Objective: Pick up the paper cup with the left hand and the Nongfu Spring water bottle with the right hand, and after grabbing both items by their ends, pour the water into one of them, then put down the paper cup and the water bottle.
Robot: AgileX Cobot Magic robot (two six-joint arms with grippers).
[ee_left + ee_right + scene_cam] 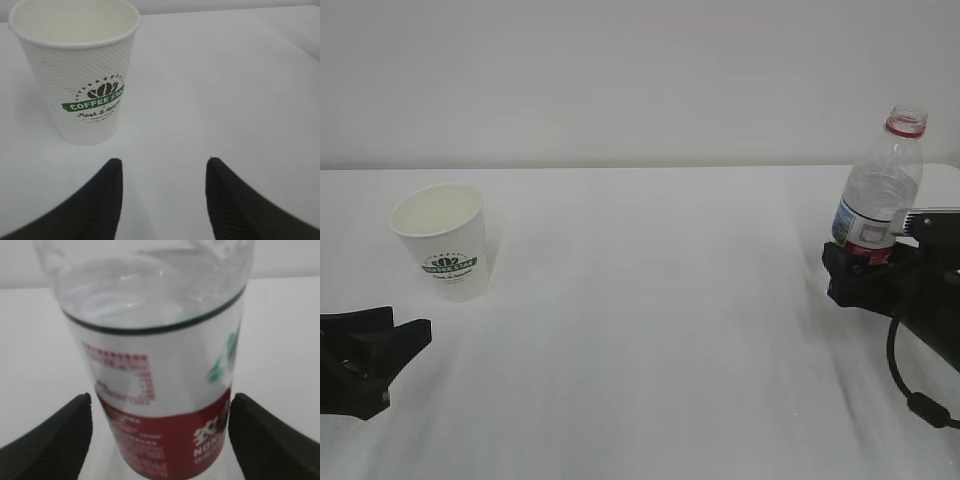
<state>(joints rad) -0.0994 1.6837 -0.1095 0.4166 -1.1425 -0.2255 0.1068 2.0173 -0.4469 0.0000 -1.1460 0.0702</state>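
Your right gripper [855, 268] stands spread wide around the base of the Nongfu Spring water bottle [880, 190], 1 finger on each side of the red part of the label; in the right wrist view a sliver of bench [650, 330] shows between each finger and the bottle wall, so it is not yet clamped. Close evenly here, low on the bottle, and watch that the bottle, which seems to lean slightly, is not nudged over as the first finger touches. Its cap looks to be off, so lift gently and keep it upright.

Your left gripper [162, 172] is released and holds nothing. Taking the bottle as the landmark, the paper cup [80, 70] stands upright well to its left across the bench, and the left gripper sits just short of the cup, which lies off to the left of the gap between the fingers. Swing left to centre it, advance, then squeeze lightly near the cup's bottom; thin paper will probably buckle under a hard grip.
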